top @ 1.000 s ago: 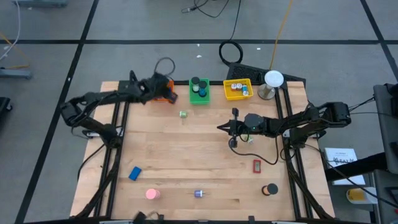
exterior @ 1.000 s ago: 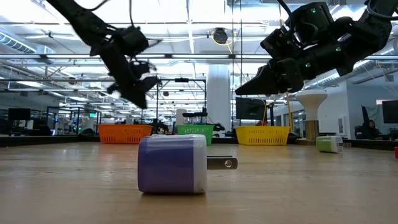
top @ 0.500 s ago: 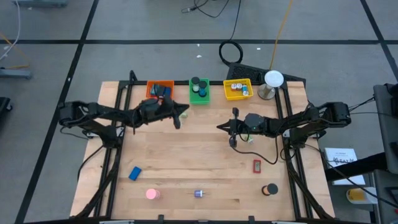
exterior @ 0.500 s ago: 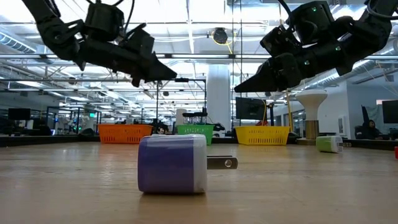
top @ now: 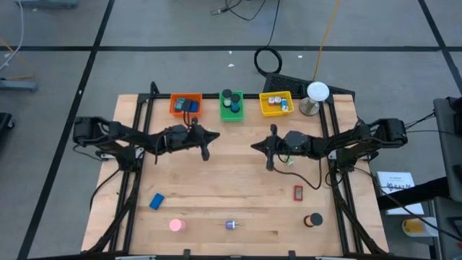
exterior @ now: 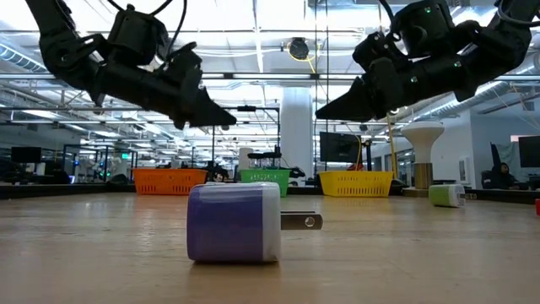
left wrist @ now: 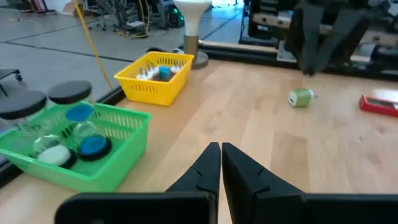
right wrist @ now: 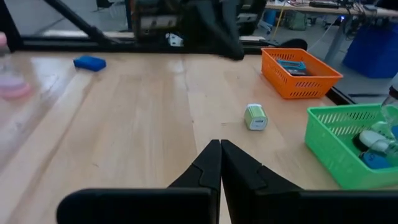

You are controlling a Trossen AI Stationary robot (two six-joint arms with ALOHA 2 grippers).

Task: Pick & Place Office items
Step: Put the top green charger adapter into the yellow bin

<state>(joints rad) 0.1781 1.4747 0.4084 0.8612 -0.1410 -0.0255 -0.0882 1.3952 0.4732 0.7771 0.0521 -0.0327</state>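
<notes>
**Both grippers closed and empty above the table's middle**

The left gripper [top: 215, 135] hangs above the wood with its fingers pressed together, holding nothing. The right gripper [top: 254, 146] faces it from a short way off, its fingers also pressed shut and empty.

Under the left gripper's tips lies a small green charger [top: 213, 133], on its side on the wood; the right wrist view shows it [right wrist: 255, 116] just ahead of that arm's closed fingers, and the left wrist view shows another one, under the right arm.

Beyond the left gripper, along the table's back edge, stand three bins in a row: an orange bin [top: 185, 105] nearest it, a green bin [top: 232, 106] holding round dark and blue pieces, and a yellow bin [top: 276, 103] with small mixed items, nearest the right gripper. A white-domed stand [top: 316, 96] sits beside the yellow bin.

Well away from both grippers, toward the table's front edge, lie a blue block [top: 156, 201], a pink round piece [top: 176, 225], a purple charger [top: 231, 224], a red block [top: 298, 192] and a black round piece [top: 314, 220].

No writing on any item can be read.
</notes>
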